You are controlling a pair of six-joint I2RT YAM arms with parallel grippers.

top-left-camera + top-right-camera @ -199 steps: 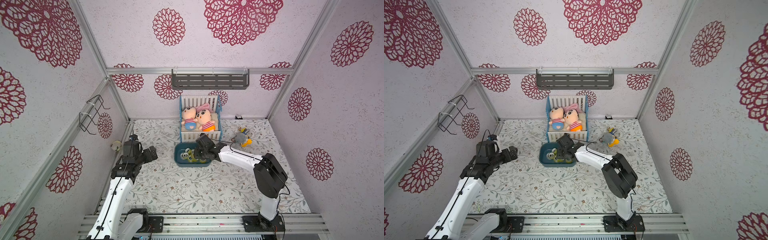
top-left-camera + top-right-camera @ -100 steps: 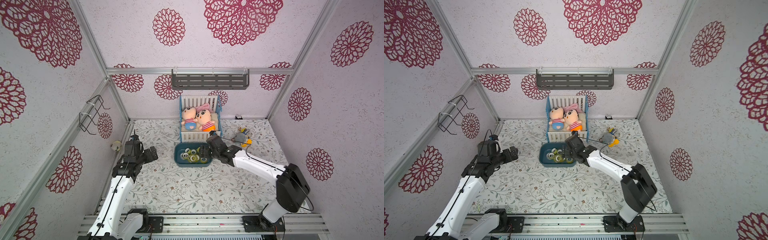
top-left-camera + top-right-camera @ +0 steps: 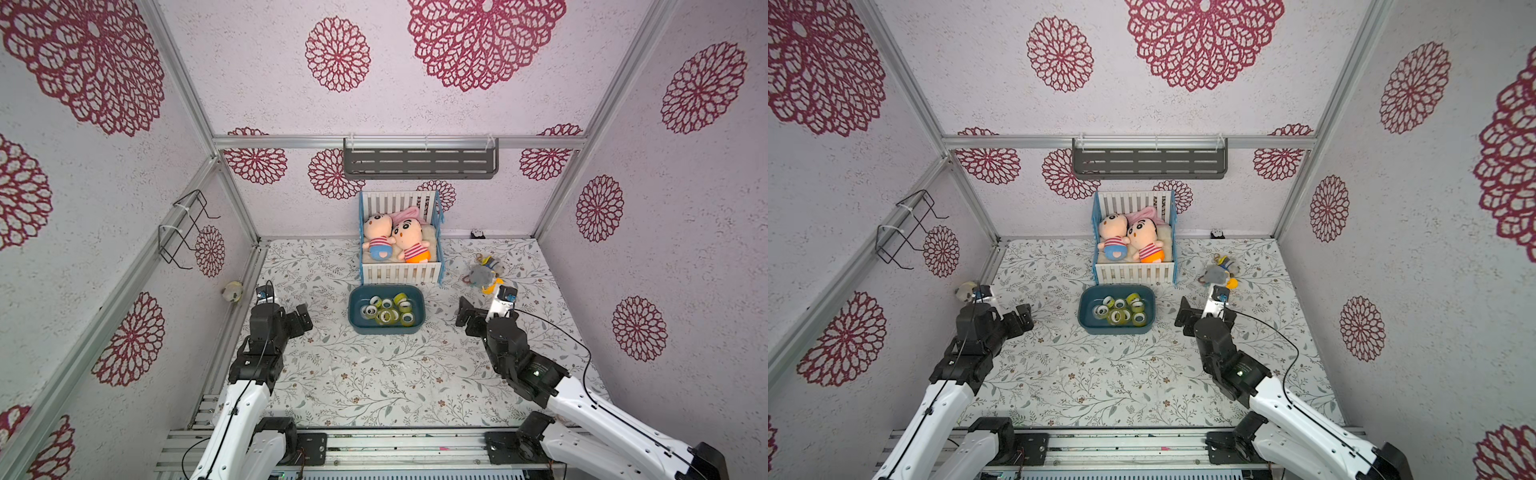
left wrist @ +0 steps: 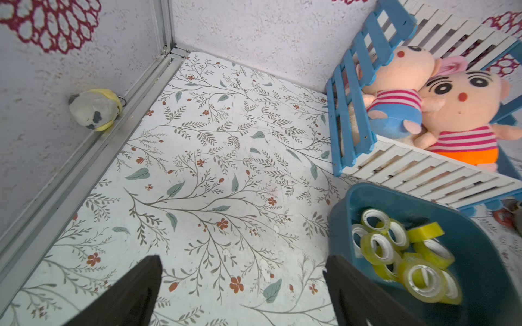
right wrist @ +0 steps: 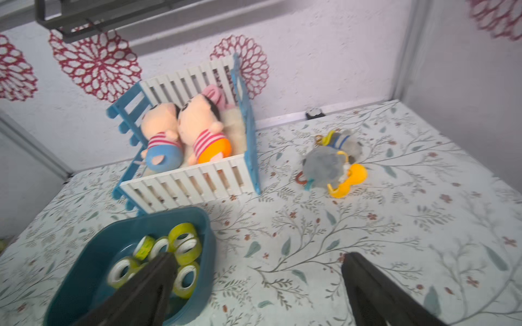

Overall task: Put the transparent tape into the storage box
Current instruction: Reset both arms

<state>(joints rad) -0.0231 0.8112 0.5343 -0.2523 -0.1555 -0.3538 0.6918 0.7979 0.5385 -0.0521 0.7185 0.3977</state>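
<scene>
The right gripper (image 3: 482, 313), which a second ago hung over the dark teal-blue plastic storage box (image 3: 386, 331) at the middle of both top views, has pulled back to the right of centre, clear of the tub. Its jaws have spread wide and hold nothing. The yellowish transparent tape rolls (image 3: 386, 312) lie heaped inside the box, just below the white-and-blue slatted toy crib (image 3: 401, 272), so the drop looks done. The left gripper (image 4: 243, 290) stays left of the box, jaws likewise parted and empty.
</scene>
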